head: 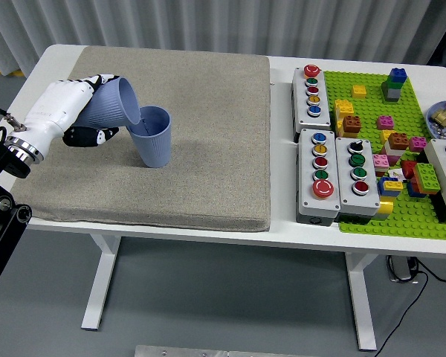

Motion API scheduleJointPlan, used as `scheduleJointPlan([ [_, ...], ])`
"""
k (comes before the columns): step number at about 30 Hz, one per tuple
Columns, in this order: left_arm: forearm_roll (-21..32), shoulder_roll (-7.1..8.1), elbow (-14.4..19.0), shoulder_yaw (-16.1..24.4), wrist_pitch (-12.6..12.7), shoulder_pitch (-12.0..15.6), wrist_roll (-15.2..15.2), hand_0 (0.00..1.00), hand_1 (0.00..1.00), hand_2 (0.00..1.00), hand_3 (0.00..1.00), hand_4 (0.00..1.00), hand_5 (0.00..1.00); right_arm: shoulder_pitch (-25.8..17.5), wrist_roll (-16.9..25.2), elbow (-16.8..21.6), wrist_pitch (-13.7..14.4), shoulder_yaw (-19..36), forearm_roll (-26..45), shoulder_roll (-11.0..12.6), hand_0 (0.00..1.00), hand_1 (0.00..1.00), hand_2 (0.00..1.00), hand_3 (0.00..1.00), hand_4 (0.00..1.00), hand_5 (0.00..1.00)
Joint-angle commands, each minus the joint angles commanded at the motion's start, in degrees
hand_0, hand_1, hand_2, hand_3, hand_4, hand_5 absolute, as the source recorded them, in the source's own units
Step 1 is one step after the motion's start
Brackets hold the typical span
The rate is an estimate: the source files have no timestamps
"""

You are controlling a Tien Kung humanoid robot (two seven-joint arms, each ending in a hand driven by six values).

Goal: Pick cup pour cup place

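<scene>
My left hand (74,111) is shut on a blue ribbed cup (113,103) and holds it tilted on its side. The cup's mouth points right and down, over the rim of a second blue cup (154,136). That second cup stands upright on the grey mat (193,171), left of its middle. The held cup's rim touches or nearly touches the standing cup's rim. What is inside the cups is hidden. My right hand is out of view.
Grey button boxes (334,175) with coloured buttons stand right of the mat. A green baseplate (420,216) with several toy bricks lies at the far right. A small dish (444,119) sits at the right edge.
</scene>
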State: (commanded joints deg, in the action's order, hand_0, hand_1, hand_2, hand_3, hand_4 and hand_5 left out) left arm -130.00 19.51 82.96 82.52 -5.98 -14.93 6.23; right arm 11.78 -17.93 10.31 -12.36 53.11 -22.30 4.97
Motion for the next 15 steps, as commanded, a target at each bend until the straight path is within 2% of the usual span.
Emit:
scheduleJointPlan([
  [15, 0.0, 1.90, 0.9, -1.5, 0.4, -0.2, -0.1, 0.510, 0.570, 0.782, 0.655, 0.468, 0.004, -0.2, 0.0, 0.0, 0.0, -0.1, 0.0, 0.0, 0.747, 0.699, 0.750, 0.605, 0.123, 0.256],
])
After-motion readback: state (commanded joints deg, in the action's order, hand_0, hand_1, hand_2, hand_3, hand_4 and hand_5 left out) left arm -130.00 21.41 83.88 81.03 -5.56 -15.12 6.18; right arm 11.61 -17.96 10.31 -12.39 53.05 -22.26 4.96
